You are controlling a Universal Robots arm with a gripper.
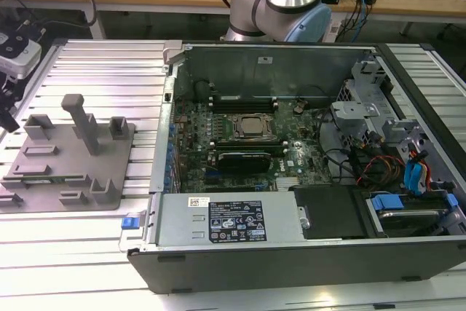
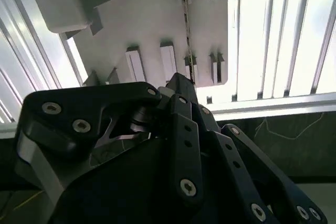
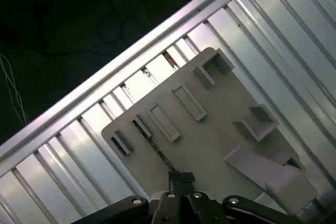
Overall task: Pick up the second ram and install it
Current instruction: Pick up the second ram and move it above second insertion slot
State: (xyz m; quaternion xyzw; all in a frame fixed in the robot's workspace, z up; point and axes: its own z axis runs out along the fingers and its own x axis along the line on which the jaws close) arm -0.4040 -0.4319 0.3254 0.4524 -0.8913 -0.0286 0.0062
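Plainly, the black linkage gripper [image 3: 181,178] hangs over the flat grey plastic tray [image 3: 220,129], well clear of it. Its tips are drawn close together with nothing between them, which both wrist views show. One long, thin green circuit-board stick, the second ram [image 3: 155,145], lies in the tray between low brackets. In the first wrist view one end of it points toward the gripper tips.

In the second wrist view the second ram [image 2: 185,30] shows edge-on as a thin line across the tray [image 2: 152,19], running up to the gripper [image 2: 179,83].

In the exterior view the single tray [image 1: 65,162] sits on the ribbed aluminium bench [image 1: 109,71] at the exterior view's left. The second ram [image 1: 45,177] lies along its near side. One tall slanted grey post [image 1: 80,118] rises from the tray, apart from the stick. Beside the tray lies one open black computer case [image 1: 291,260] with its green motherboard [image 1: 196,129] exposed, one square processor socket [image 1: 251,126] at the middle, and red and black cables [image 1: 364,165] toward the exterior view's right.
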